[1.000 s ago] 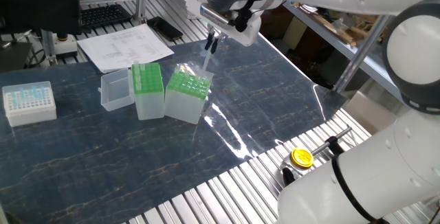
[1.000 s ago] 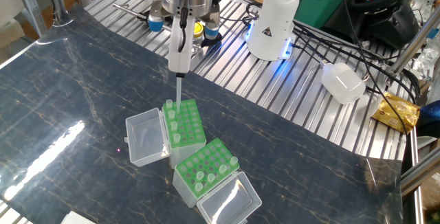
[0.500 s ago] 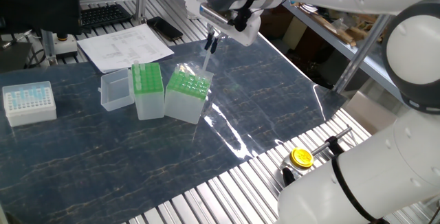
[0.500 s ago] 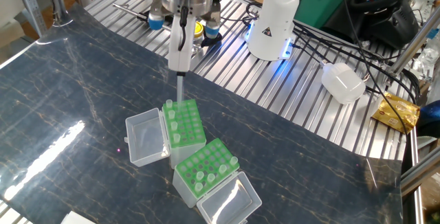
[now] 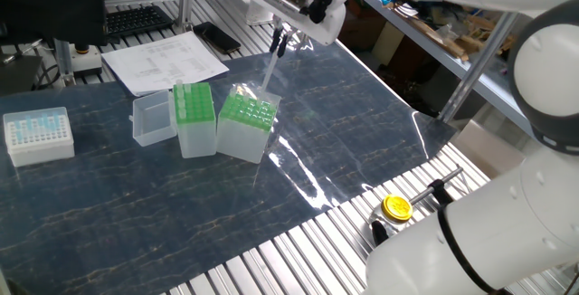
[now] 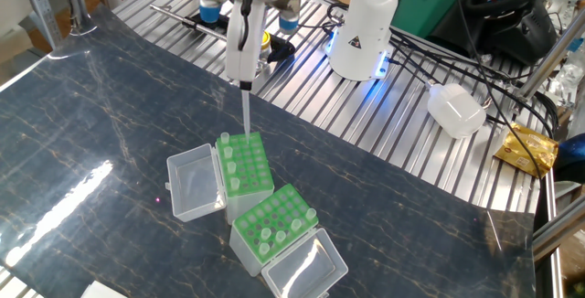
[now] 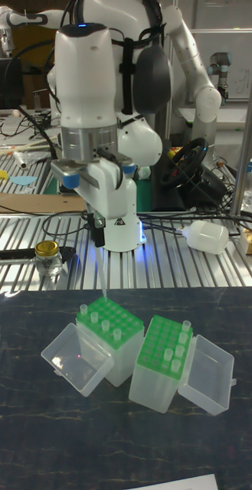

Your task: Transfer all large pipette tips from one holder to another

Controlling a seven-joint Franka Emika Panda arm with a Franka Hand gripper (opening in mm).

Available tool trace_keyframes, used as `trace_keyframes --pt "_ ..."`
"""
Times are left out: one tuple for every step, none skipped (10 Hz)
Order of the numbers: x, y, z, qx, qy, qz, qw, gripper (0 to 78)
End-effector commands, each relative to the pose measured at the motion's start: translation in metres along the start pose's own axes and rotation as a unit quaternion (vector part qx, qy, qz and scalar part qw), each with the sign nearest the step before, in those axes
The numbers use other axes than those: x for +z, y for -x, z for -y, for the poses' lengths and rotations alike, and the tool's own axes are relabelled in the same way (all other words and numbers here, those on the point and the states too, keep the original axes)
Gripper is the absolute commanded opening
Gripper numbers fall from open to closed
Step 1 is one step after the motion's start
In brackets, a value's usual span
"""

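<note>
Large pipette tip [image 6: 247, 115] hangs upright from our end effector [image 6: 243, 77], which is clenched on its upper end. We have raised it since a moment ago, so its point now just clears the wider holder [image 6: 249, 168]. We judge it extracted and ready to carry to the narrower holder [image 6: 271, 223], just beside the wider holder.
</note>
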State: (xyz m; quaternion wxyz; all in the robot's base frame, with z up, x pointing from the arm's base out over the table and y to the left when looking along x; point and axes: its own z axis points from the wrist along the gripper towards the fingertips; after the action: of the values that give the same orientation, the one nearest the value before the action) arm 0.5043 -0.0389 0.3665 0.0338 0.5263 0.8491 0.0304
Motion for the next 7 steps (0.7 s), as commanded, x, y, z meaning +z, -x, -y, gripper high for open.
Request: trace_keyframes --pt "-0.001 -0.008 -0.004 0.026 0.011 -0.009 0.9996 1.1" --pt "-0.001 -0.011 -0.007 0.037 0.012 -0.01 0.9992 1.1" --pt "0.0 -0.014 -0.012 0.049 0.013 -0.01 0.9987 1.1" --pt "0.0 -0.016 -0.014 0.053 0.013 -0.009 0.9985 1.1" --pt "0.0 -0.02 -0.021 0.065 0.014 -0.012 0.9978 1.1" --pt "0.0 -0.023 -0.023 0.073 0.016 -0.015 0.9971 1.1" --pt "0.0 -0.024 -0.024 0.077 0.016 -0.016 0.9968 1.1"
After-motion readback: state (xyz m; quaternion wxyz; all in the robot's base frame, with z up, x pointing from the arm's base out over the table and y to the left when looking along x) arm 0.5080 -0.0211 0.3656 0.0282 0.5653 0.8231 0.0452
